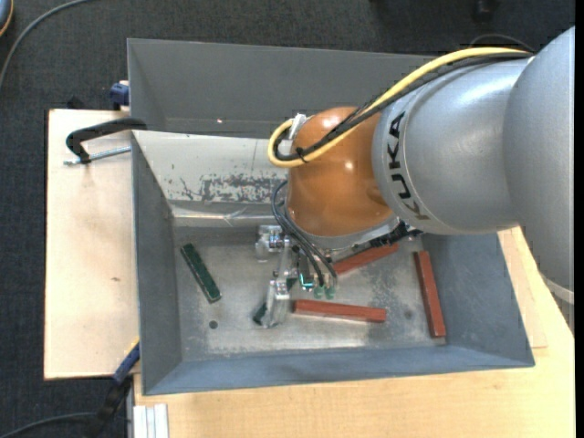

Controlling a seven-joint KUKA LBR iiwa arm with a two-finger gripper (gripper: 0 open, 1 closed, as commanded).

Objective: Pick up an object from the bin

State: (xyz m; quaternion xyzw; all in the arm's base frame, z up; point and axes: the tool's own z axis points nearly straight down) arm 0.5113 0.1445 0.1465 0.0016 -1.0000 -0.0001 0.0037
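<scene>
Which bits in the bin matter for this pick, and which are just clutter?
Job in hand: gripper, low in the bin; front red stick, its left end right beside the gripper.
Lying about: green stick at left; right red stick along the right wall; slanted red stick partly under the arm.

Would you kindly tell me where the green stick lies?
The green stick lies slanted at the left of the bin floor, well left of the gripper.
</scene>
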